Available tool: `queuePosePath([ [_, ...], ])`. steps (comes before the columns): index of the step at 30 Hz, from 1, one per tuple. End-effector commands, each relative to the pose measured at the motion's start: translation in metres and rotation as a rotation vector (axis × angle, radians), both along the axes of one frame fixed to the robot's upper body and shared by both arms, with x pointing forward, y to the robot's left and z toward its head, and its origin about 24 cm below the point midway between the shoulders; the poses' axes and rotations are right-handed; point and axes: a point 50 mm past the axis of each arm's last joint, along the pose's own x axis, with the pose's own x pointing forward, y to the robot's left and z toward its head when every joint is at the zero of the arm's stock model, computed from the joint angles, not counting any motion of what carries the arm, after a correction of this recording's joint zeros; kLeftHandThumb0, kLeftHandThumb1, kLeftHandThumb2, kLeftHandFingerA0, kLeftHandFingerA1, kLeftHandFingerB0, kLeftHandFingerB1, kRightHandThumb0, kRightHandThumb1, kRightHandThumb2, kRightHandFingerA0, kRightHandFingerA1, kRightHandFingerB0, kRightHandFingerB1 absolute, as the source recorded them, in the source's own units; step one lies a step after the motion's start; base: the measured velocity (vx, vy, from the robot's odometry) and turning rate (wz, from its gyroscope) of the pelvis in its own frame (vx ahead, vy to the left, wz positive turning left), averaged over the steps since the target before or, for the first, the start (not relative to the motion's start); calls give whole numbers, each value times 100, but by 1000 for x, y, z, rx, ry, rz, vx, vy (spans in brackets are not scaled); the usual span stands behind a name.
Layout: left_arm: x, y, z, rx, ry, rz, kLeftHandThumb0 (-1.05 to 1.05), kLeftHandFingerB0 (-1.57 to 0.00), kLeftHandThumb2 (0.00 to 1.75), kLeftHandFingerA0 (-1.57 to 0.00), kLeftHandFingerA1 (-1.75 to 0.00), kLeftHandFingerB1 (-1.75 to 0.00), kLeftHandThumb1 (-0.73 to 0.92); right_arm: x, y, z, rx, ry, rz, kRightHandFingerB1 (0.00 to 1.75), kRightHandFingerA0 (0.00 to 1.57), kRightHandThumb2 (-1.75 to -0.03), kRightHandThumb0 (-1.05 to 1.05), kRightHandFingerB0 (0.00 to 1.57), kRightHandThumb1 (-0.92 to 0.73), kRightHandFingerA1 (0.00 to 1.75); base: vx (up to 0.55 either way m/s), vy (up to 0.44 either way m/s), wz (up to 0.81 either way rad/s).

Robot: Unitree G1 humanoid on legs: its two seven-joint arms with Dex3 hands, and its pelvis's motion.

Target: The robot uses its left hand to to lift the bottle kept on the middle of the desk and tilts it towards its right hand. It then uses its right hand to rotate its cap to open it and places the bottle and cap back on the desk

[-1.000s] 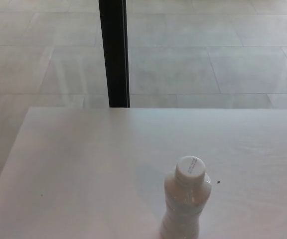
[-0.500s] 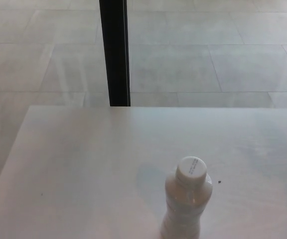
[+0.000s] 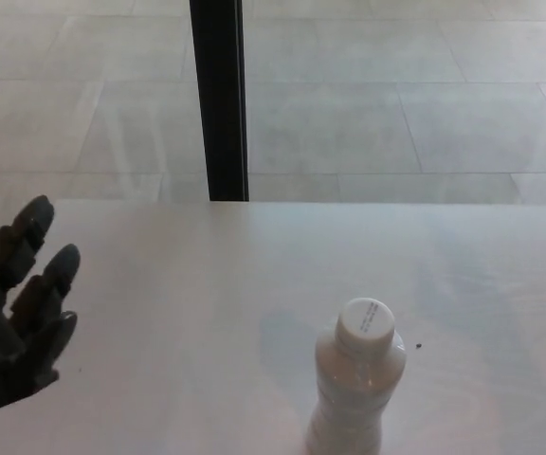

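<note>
A whitish plastic bottle (image 3: 355, 389) with a white cap (image 3: 365, 322) stands upright on the white desk (image 3: 178, 303), near the front edge and right of centre. The cap is on the bottle. My left hand (image 3: 15, 318) is at the far left of the view, raised over the desk's left edge with its fingers spread apart, holding nothing. It is well to the left of the bottle and not touching it. The right hand does not show.
A black vertical post (image 3: 219, 100) rises behind the desk's far edge. Beyond it lies a pale tiled floor (image 3: 396, 95). A tiny dark speck (image 3: 418, 345) sits on the desk just right of the bottle.
My left hand has come into view at the far left, with none showing before. The bottle stands where it did.
</note>
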Motion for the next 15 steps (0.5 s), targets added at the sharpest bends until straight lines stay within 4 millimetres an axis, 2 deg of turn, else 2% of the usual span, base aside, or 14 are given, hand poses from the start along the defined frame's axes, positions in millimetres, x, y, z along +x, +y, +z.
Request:
queuePosePath([
  [1, 0, -13, -5, 58, 19, -36, -105, 0, 100, 0, -10, 0, 61, 5, 0, 1, 11, 11, -3, 4, 0, -125, -99, 0, -86, 14, 0, 0, 0],
  [2, 0, -14, -5, 58, 19, -37, -105, 0, 100, 0, -10, 0, 61, 5, 0, 1, 12, 11, -4, 4, 0, -125, -99, 0, -86, 14, 0, 0, 0],
  [3, 0, -17, -8, 57, 33, -42, -91, 0, 61, 0, 0, 0, 68, 5, 0, 1, 14, 11, -6, 20, 0, -82, -93, 0, -92, 10, 0, 0, 0],
  [6, -1, -24, -15, 34, 68, -83, -90, 0, 59, 0, 0, 0, 64, 6, -1, 1, 21, 15, -15, 23, 0, -79, -93, 0, -92, 18, 0, 0, 0],
  [7, -2, -29, -19, 54, 84, -92, -94, 0, 60, 0, 0, 0, 63, 7, -2, 1, 25, 18, -20, 11, 3, -122, -95, 9, -82, 17, 0, 0, 0],
  [8, -2, -34, -22, 85, 94, -92, -94, 0, 60, 0, 0, 0, 63, 7, -3, 2, 24, 17, -24, 11, 3, -122, -95, 9, -82, 17, 0, 0, 0],
  [9, -2, -37, -24, 94, 105, -101, -94, 0, 86, 0, 0, 0, 45, 8, -3, 2, 21, 19, -25, 11, 3, -123, -95, 9, -82, 17, 0, 0, 0],
  [10, -2, -42, -26, 104, 103, -128, -92, 0, 59, 0, 0, 0, 61, 7, -3, 2, 23, 21, -25, 12, 3, -123, -94, 9, -83, 18, 0, 0, 0],
  [11, -1, -52, -30, 120, 108, -160, -94, 0, 59, 0, 0, 0, 59, 7, -2, 1, 35, 24, -28, 21, 0, -120, -83, 2, -75, 25, 0, 0, 0],
  [12, 1, -61, -34, 124, 112, -183, -94, 0, 59, 0, 0, 0, 58, 8, -1, 0, 46, 26, -26, 22, 0, -120, -83, 2, -76, 26, 0, 0, 0],
  [13, 1, -70, -37, 152, 101, -204, -98, 0, 97, 0, -10, 0, 53, 8, 0, -1, 60, 28, -25, 17, 3, -122, -93, 10, -82, 20, 0, 0, 0],
  [15, -1, -76, -38, 196, 81, -231, -99, 0, 97, 0, -11, 0, 54, 8, 2, -3, 69, 33, -18, 17, 1, -122, -96, 11, -84, 18, 0, 0, 0],
])
